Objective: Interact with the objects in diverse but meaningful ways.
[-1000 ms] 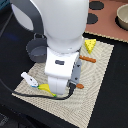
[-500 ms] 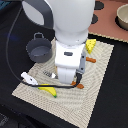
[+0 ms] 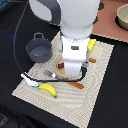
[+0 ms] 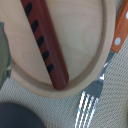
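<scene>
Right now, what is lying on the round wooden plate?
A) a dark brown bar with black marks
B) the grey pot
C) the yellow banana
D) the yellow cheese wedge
A. The wrist view shows the dark brown bar lying across the tan plate, while in the exterior view the banana sits on the mat and the pot stands off to the side.

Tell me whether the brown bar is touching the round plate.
Touching. The wrist view shows the brown bar lying flat across the round plate, its lower end against the rim.
</scene>
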Controlling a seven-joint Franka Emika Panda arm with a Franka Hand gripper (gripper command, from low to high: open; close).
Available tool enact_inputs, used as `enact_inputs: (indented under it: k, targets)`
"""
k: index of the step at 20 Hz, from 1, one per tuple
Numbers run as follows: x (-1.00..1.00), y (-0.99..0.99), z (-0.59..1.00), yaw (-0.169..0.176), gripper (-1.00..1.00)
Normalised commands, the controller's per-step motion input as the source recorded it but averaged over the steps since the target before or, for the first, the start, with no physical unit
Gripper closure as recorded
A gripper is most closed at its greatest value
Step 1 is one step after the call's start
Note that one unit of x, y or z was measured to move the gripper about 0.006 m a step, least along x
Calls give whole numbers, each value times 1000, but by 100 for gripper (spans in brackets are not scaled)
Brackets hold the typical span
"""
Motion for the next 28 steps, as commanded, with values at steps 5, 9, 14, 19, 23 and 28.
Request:
enact_inputs:
  k: [5, 9, 14, 19, 23, 28]
  targets:
    - [-706, 207, -259, 74, -100]
    - [-409, 264, -180, 62, -100]
    - [-4, 234, -158, 24, -100]
    - [5, 134, -233, 0, -100]
    - [0, 118, -299, 0, -100]
    - [-1, 95, -339, 0, -100]
